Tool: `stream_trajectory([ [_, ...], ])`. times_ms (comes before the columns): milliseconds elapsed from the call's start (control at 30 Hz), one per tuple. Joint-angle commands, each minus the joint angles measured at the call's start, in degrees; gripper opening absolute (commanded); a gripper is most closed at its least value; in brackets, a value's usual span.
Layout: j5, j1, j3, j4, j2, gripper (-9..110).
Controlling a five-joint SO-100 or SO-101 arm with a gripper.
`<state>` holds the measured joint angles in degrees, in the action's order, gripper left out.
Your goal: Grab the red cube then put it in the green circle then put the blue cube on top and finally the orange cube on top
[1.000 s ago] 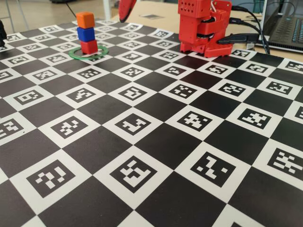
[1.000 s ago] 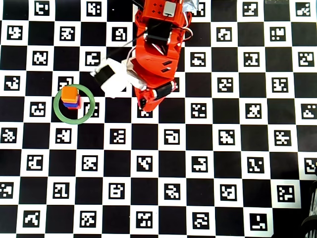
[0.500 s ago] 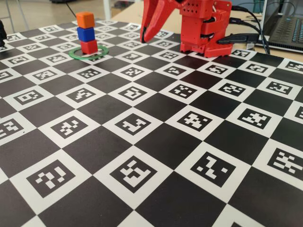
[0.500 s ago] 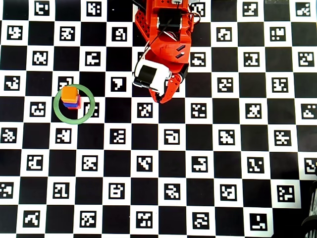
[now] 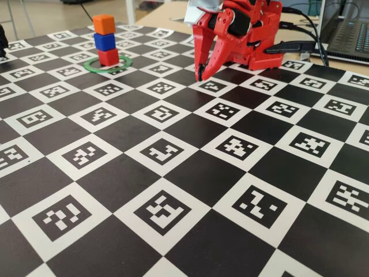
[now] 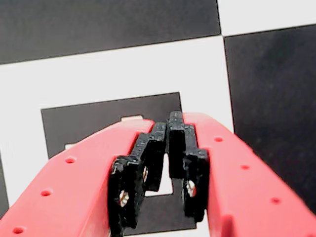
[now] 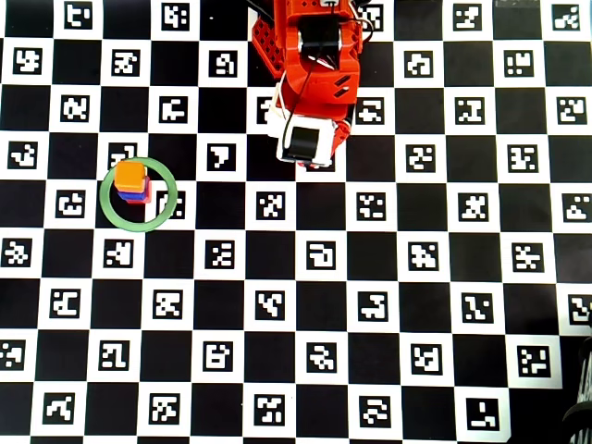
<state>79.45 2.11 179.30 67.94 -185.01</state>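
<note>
The green circle lies flat on the checkered worktop, and everything else is placed from it. Inside the circle stands a three-cube tower: the red cube at the bottom on the worktop, the blue cube on top of it, and the orange cube on top of the blue. In the overhead view the circle surrounds the tower, which sits toward its left part, with only the orange cube and slivers of blue and red beneath it showing. The red arm stands well apart from the circle, to its right in both the fixed and overhead views, folded down near its own base. Its gripper points down at the worktop, far from the tower. In the wrist view the fingers are closed together, tips touching, with nothing between them, over a white square with a black marker.
</note>
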Motion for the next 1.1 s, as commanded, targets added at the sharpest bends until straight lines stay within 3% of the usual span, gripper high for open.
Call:
stream_trajectory([
  [0, 0.7, -0.18, 2.29, 2.64, -2.02, -6],
  [300, 4.39, -3.69, 2.29, 10.2, -7.47, -6],
  [1067, 6.68, -3.6, 2.29, 10.55, -7.47, -6],
])
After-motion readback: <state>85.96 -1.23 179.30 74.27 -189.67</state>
